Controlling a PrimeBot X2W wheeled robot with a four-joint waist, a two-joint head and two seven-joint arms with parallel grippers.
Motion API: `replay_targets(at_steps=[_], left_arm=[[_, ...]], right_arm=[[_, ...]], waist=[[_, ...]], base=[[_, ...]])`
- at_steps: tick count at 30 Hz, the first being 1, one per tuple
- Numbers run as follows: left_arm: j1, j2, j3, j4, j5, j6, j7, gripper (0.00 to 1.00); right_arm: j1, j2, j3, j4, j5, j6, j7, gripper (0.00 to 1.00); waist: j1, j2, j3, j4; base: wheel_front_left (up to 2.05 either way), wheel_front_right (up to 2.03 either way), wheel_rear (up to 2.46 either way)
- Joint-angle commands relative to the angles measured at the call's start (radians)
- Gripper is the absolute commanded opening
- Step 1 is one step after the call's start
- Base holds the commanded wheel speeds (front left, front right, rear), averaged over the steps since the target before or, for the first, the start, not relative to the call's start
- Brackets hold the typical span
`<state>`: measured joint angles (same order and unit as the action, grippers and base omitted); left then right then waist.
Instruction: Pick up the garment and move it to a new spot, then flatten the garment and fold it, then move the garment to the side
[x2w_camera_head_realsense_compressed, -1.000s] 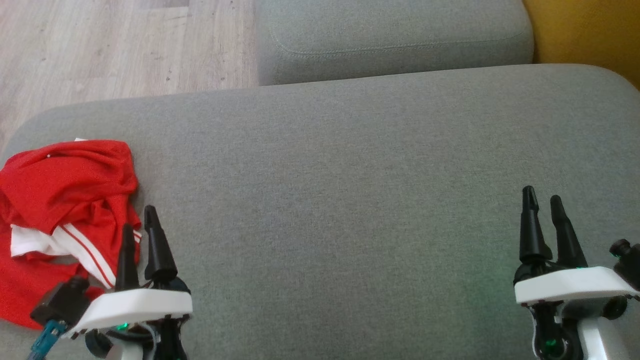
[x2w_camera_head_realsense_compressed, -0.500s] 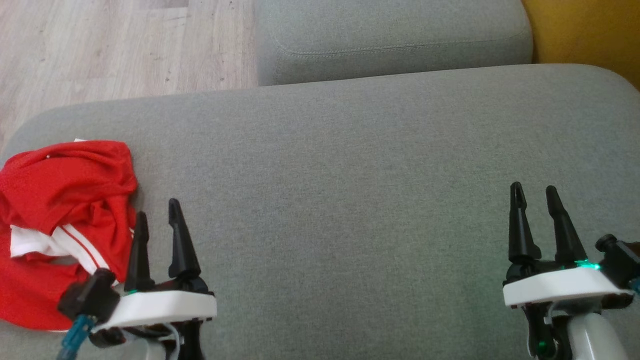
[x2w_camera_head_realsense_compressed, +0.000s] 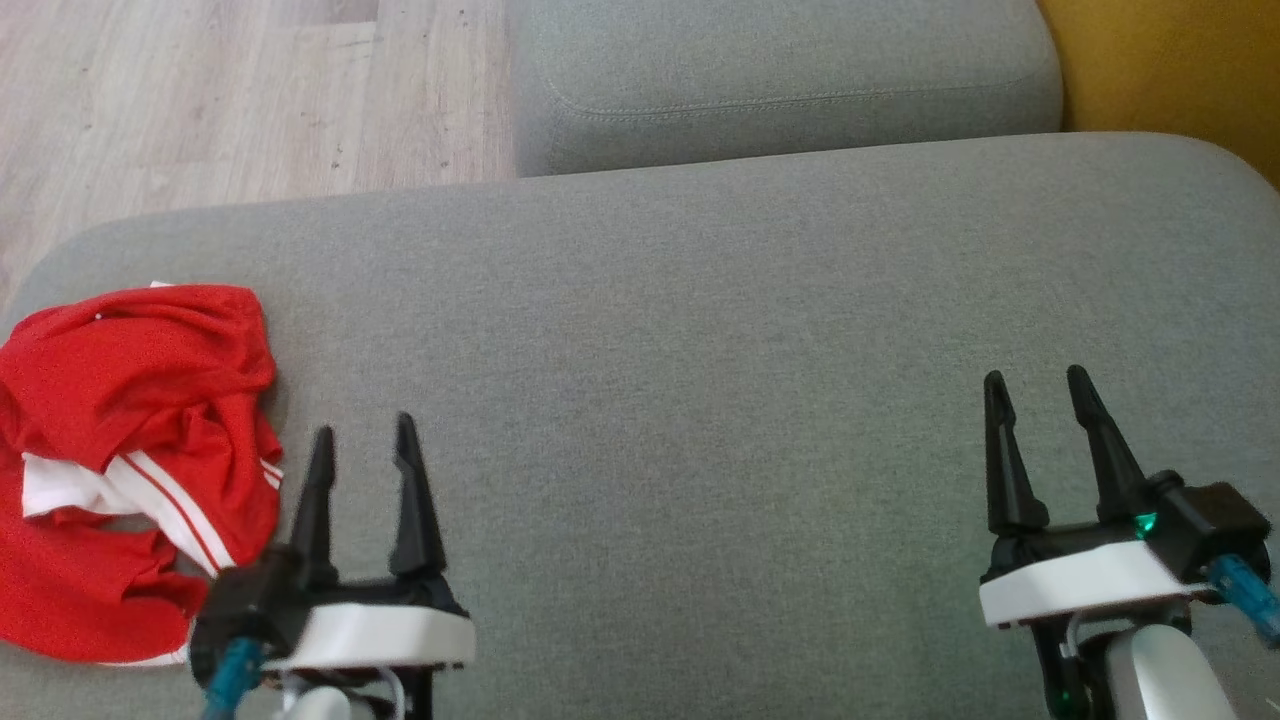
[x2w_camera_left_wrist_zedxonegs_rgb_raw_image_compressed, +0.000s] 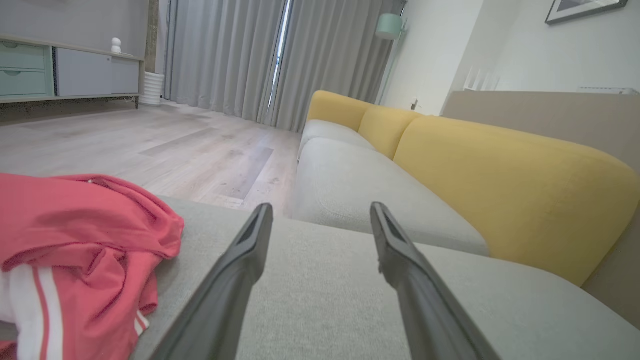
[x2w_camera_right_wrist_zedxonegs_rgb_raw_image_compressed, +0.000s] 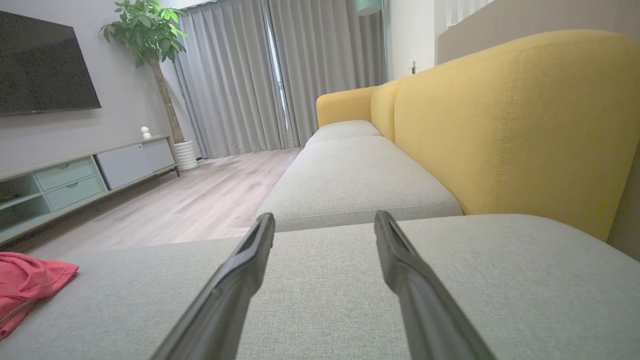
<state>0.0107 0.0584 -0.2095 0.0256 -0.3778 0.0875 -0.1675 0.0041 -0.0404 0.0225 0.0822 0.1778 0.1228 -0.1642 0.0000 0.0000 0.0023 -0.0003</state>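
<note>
Head view: garment (x2w_camera_head_realsense_compressed: 140, 380) lies just left of spread left pincer (x2w_camera_head_realsense_compressed: 363, 425); right pincer (x2w_camera_head_realsense_compressed: 1034, 374) likewise spread.

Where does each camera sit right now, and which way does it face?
Head view: on the head, looking down at the grey seat; left pincer and right pincer, both open.
Left wrist view: low over the seat, facing the curtains; own fingers.
Right wrist view: same heading, beside the yellow backrest; own fingers.
All share the red garment.
</note>
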Motion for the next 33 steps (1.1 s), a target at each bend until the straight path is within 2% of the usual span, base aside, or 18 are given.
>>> replay_targets(at_steps=[1, 8, 14, 19, 26, 33], left_arm=[[-0.014, 0.014, 0.007, -0.022, 0.029, -0.005, -0.015, 1.0], [-0.018, 0.019, -0.012, 0.0, 0.115, -0.012, -0.036, 1.0], [-0.02, 0.035, -0.044, 0.012, 0.22, 0.015, -0.054, 1.0], [-0.022, 0.043, -0.074, 0.011, 0.281, 0.034, -0.069, 1.0], [-0.011, 0.02, -0.056, -0.035, 0.269, 0.013, -0.089, 1.0], [0.016, -0.003, 0.008, -0.03, 0.209, -0.043, -0.094, 1.0]], right_arm=[[-0.044, -0.008, 0.024, -0.035, -0.046, 0.006, -0.019, 1.0], [-0.038, -0.008, 0.039, -0.038, -0.143, 0.007, -0.04, 1.0], [-0.035, -0.009, 0.057, -0.042, -0.229, 0.007, -0.057, 1.0], [-0.034, -0.009, 0.072, -0.046, -0.257, 0.007, -0.072, 1.0], [-0.027, -0.01, 0.076, -0.047, -0.191, 0.008, -0.093, 1.0], [-0.017, -0.01, 0.076, 0.001, -0.023, 0.008, -0.098, 1.0]], waist=[[0.0, 0.0, -0.001, 0.0], [0.0, 0.0, -0.004, 0.0], [0.0, 0.0, -0.004, -0.005], [0.0, 0.0, -0.002, -0.008], [0.0, 0.0, 0.0, -0.007], [0.0, 0.0, -0.003, -0.005]], base=[[0.0, 0.0, 0.0], [0.0, 0.0, 0.0], [0.0, 0.0, 0.0], [0.0, 0.0, 0.0], [0.0, 0.0, 0.0], [0.0, 0.0, 0.0]])
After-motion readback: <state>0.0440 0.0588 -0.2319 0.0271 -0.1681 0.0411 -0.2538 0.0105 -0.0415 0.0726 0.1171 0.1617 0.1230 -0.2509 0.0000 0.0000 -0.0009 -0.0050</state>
